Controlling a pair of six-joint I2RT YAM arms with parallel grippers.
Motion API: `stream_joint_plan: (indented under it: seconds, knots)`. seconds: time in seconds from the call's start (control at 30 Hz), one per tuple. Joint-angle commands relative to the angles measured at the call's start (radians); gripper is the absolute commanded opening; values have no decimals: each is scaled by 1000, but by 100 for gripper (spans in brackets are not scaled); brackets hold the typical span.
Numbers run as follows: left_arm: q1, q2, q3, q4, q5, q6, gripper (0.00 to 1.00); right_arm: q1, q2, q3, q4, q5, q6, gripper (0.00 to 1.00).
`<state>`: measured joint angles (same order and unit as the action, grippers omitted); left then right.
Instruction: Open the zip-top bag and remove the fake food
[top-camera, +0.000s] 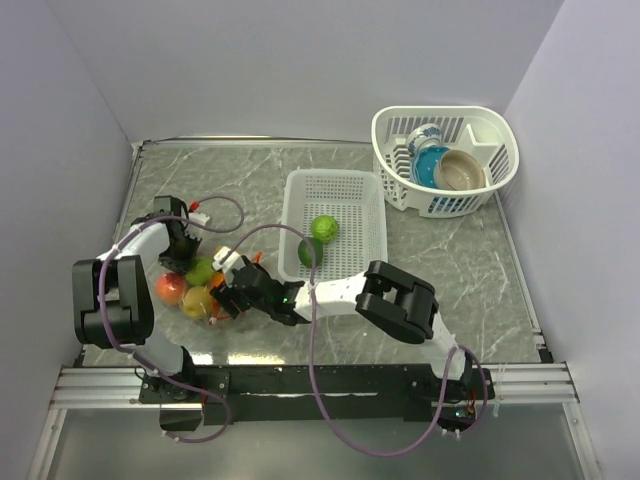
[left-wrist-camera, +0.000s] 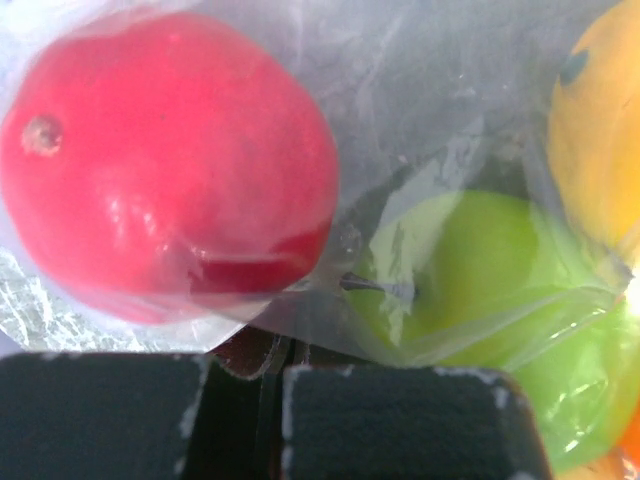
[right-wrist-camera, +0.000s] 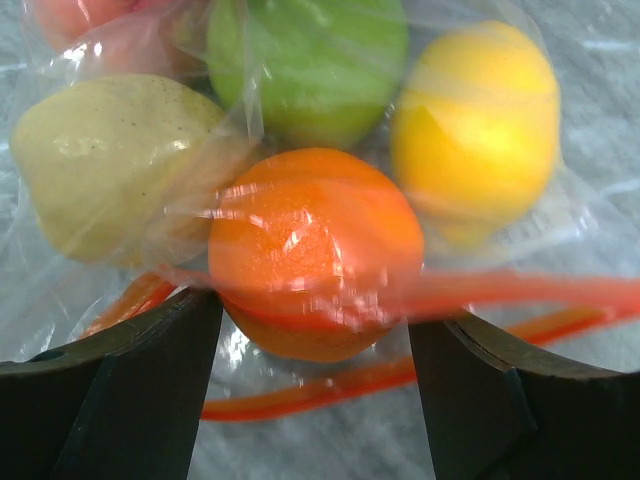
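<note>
Right gripper (right-wrist-camera: 312, 310): jaws apart, straddling the orange fruit (right-wrist-camera: 315, 250) at the mouth of the zip-top bag (top-camera: 200, 290). Can't tell if the pads touch it. The zip strip (right-wrist-camera: 520, 295) runs across in front of the fruit with its two halves separated, so the mouth looks open.

Left gripper (left-wrist-camera: 272, 365): closed, with bag film running into the seam. I read that as pinching the bag's far end to anchor it.

The bag lies on the counter (top-camera: 450, 260) at near left, with most of the fake food (right-wrist-camera: 475, 130) inside: red, green, yellow, pear-coloured. Two green fruits (top-camera: 323, 228) sit in the flat white basket (top-camera: 365, 200).

Step, as I judge it: extraction. Next: close on the orange, pull straight out through the mouth, keep the left pinch firm.

No readable labels or writing.
</note>
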<state>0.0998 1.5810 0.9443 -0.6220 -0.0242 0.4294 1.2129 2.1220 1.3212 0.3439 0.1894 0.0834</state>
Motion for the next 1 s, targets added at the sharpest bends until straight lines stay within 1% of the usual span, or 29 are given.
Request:
stream_joint_plan:
  seconds: [0.0, 0.2, 0.33, 0.4, 0.5, 0.53, 0.57, 0.63, 0.7, 0.73, 0.77, 0.8, 0.87, 0.97]
  knots:
    - [-6, 14, -32, 28, -16, 3, 1, -4, -109, -132, 24, 5, 56, 34]
    - [-5, 42, -6, 42, -66, -17, 1, 5, -282, -296, 60, 28, 98, 33]
    - [-6, 50, 25, 42, -86, -29, 1, 10, -388, -365, 56, 59, 107, 33]
    - [-5, 56, 30, 41, -88, -31, 1, 10, -460, -393, 47, 87, 99, 33]
    - [-5, 56, 40, 27, -85, -46, 1, -7, -542, -416, 37, 183, 73, 33]
    - [-5, 53, 60, -5, -80, -52, 1, -18, -554, -419, 32, 212, 72, 33]
    - [-3, 47, 74, -24, -57, -57, 1, -60, -575, -431, 30, 220, 90, 33]
    - [-6, 34, 134, -70, -31, -80, 1, -107, -602, -453, 27, 203, 119, 31]
    - [-8, 17, 189, -165, 15, -102, 1, -147, -648, -494, 50, 234, 142, 28]
    - [-11, 13, 248, -197, 24, -112, 1, -154, -660, -502, 50, 270, 144, 27]
    - [-12, -1, 279, -258, 47, -116, 1, -162, -666, -501, 44, 348, 157, 27]
    - [-12, -10, 309, -283, 93, -126, 1, -182, -662, -496, 17, 396, 167, 25]
    - [-17, -29, 395, -330, 134, -135, 1, -206, -633, -470, -22, 488, 203, 25]
    - [-23, -41, 487, -415, 216, -150, 1, -239, -581, -429, -109, 533, 255, 26]
